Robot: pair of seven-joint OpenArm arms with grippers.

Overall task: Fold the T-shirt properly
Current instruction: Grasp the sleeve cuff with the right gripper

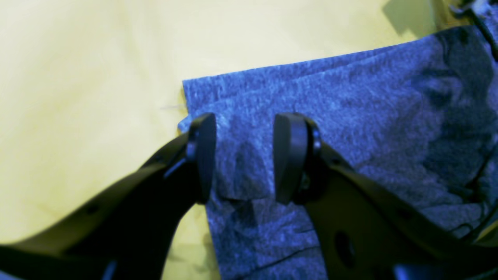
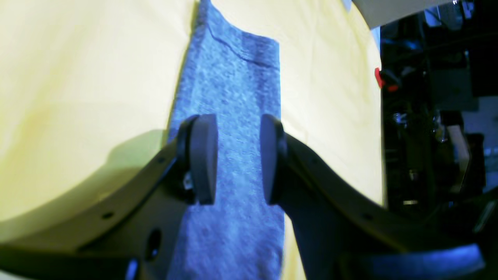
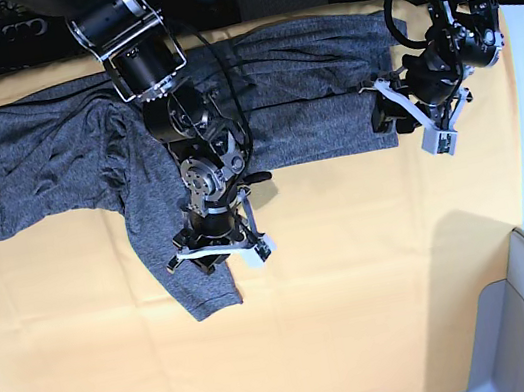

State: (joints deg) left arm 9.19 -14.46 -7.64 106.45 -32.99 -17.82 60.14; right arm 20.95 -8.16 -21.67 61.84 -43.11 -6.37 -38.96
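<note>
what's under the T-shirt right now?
The yellow-orange cloth lies under the T-shirt, showing on all sides. Whatever sits beneath the cloth is covered. The right gripper straddles a sleeve; the left gripper straddles the hem corner.

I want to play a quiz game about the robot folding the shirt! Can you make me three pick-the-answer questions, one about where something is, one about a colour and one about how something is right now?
1. Where is the right gripper?
A. Over a sleeve
B. Off the cloth
C. On the white board

2. What colour is the cloth under the T-shirt?
A. Green
B. Yellow-orange
C. Red

3. How are the left gripper jaws?
A. Shut tight
B. Apart, with shirt fabric between them
C. Holding a ball

Answers:
1 A: the base view shows it above the sleeve that hangs down.
2 B: yellow-orange cloth surrounds the grey shirt.
3 B: the left wrist view shows a gap with grey fabric in it.
</note>
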